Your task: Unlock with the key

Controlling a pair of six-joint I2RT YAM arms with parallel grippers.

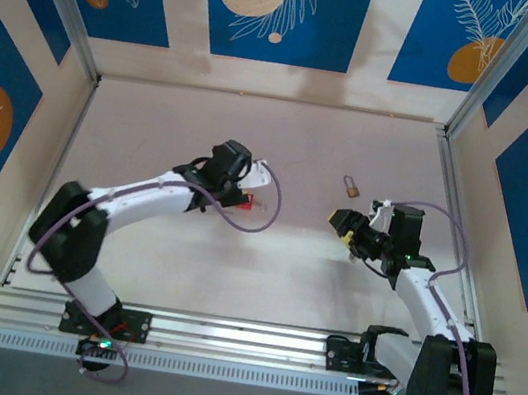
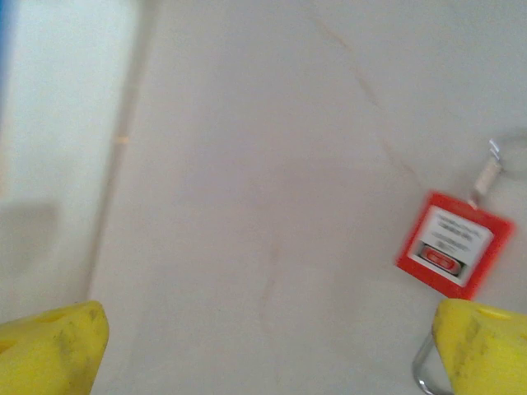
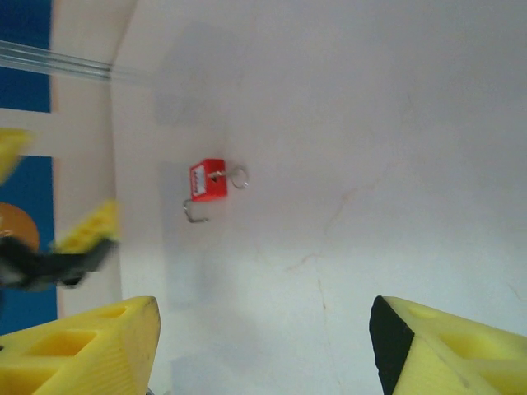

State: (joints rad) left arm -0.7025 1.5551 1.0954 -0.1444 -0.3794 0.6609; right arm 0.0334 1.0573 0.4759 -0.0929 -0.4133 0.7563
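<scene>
A tiny thin silver-grey metal key (image 2: 488, 174) is seen projecting from one end of a small square red plastic padlock (image 2: 453, 244), apparently seated in it; the blur prevents a firmer reading. In the right wrist view a small wire ring (image 3: 239, 176) lies just beside that end of the red padlock (image 3: 207, 179), and a bent silver shackle (image 3: 195, 213) is seen at the opposite end. The padlock lies flat on the pale, lightly veined table (image 1: 183, 255), left of centre.

The left gripper (image 2: 263, 350) is moving well above the table with its yellow fingers (image 2: 49, 350) spread wide; only bare table is seen between them and nothing is gripped. One finger tip overlaps the shackle in the left wrist view, though without contact.

The right gripper (image 3: 263, 350) is placed well apart from the padlock, on the right side of the table, pointed toward it. Its yellow fingers (image 3: 78, 346) are likewise set wide, with nothing between them.

A small brass padlock (image 1: 351, 187) stands just beyond the right gripper in the top view. The table is enclosed by cream walls carrying blue panels (image 1: 276, 7) printed with white leaves and orange discs.
</scene>
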